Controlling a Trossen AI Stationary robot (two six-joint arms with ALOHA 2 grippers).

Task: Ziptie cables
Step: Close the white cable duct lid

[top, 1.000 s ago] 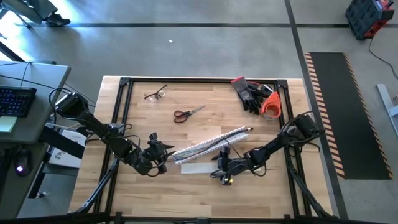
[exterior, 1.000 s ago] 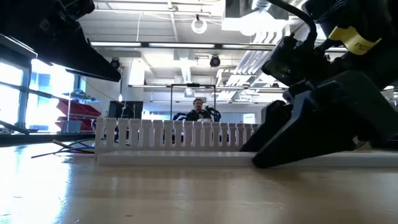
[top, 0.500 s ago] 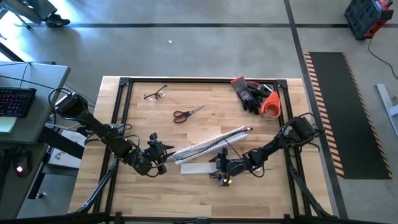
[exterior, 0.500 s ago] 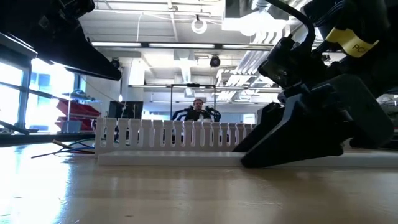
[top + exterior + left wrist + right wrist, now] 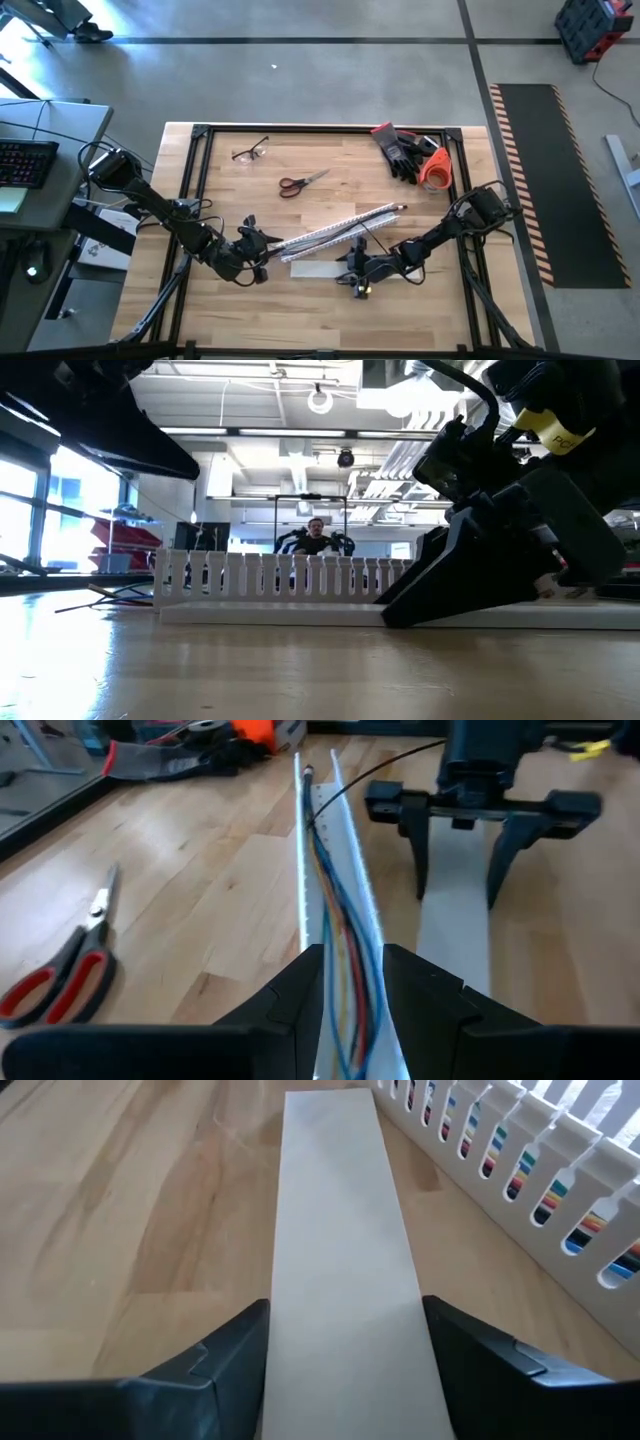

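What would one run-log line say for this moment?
left gripper: astride duct with cables | right gripper: open astride cover strip

Industrial lab: open concrete floor (image 5: 330, 80), hazard-striped mat (image 5: 540, 170).

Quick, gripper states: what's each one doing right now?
Left gripper: part open over the duct end holding the cables.
Right gripper: open, fingers astride the cover strip, not gripping yet.
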